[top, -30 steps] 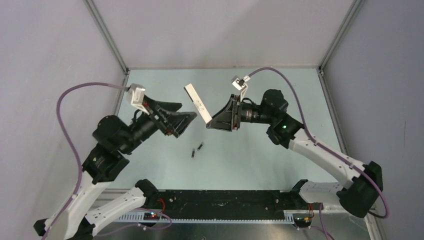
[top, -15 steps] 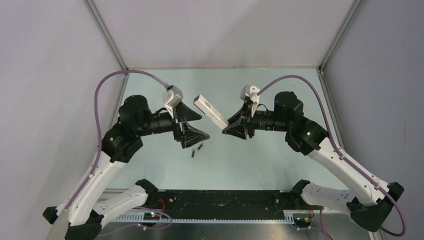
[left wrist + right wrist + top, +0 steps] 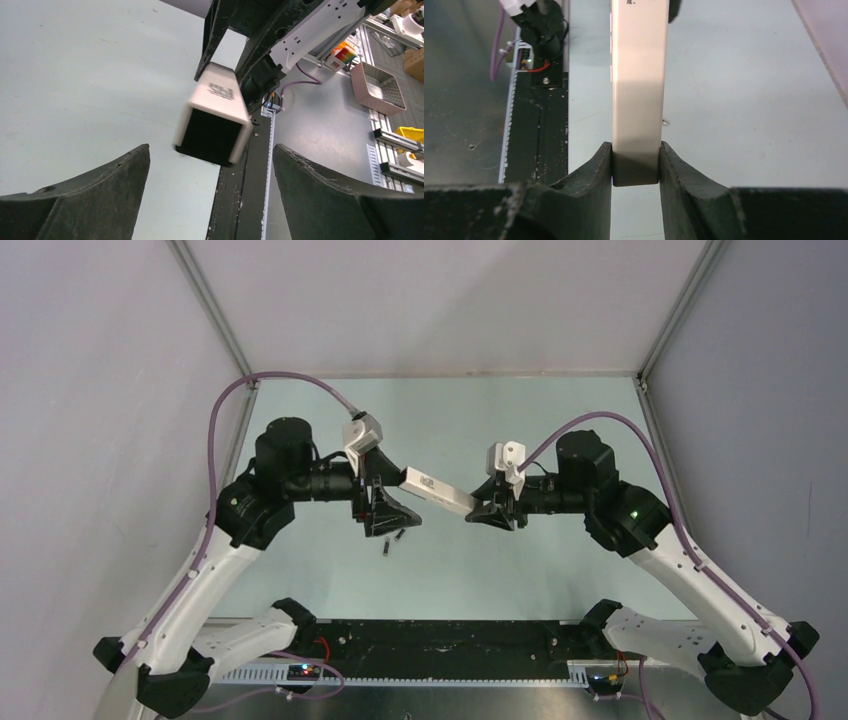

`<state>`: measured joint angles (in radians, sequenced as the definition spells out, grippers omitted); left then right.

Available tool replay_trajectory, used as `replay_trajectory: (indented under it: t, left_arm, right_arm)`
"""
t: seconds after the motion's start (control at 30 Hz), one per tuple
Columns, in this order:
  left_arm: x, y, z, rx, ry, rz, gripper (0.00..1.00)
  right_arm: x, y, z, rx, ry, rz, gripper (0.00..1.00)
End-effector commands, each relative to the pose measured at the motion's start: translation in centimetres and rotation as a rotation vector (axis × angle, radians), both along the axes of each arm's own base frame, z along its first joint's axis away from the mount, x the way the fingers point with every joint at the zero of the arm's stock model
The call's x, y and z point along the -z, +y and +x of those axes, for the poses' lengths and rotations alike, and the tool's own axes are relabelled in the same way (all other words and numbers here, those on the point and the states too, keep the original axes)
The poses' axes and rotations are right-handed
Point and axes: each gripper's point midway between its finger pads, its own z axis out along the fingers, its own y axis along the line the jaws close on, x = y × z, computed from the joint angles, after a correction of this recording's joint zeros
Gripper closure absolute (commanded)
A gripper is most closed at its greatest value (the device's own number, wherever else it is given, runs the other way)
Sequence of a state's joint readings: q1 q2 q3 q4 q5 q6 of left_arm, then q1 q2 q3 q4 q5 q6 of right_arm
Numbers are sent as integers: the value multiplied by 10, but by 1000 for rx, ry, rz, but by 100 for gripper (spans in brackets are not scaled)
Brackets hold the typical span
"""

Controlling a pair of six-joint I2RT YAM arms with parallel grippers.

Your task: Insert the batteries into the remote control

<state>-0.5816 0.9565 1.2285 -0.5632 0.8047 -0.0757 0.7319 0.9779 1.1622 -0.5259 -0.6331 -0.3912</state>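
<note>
The right gripper [image 3: 635,165] is clamped on one end of the remote control [image 3: 436,490], held mid-frame above the tabletop [image 3: 500,420]. The left gripper [image 3: 210,155], fingers apart, faces its dark free end. Centre that end between them before closing, keeping clear of the batteries [image 3: 386,547] lying just below.

A pale green desk [image 3: 520,410] sits boxed in by plain grey-lilac walls [image 3: 440,300] — back and both sides — joined by aluminium corner posts [image 3: 212,312]. A black rail [image 3: 450,640] lines its near edge. Beyond lie grey floor [image 3: 320,125] and a mesh basket [image 3: 377,87].
</note>
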Motion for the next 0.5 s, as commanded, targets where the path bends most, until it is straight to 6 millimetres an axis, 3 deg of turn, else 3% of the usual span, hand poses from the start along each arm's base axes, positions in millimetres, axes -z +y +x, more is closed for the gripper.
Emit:
replay_trajectory:
  t: [0.0, 0.23, 0.47]
  left_arm:
    - [-14, 2, -10, 64, -46, -10, 5]
    - [-22, -1, -32, 203, -60, -47, 0]
    - [-24, -2, -27, 193, -114, -39, 2]
  right_arm:
    - [-15, 0, -24, -137, -41, 35, 100]
    - [-13, 5, -40, -227, 27, 52, 100]
    - [-18, 11, -45, -256, 55, 80, 100]
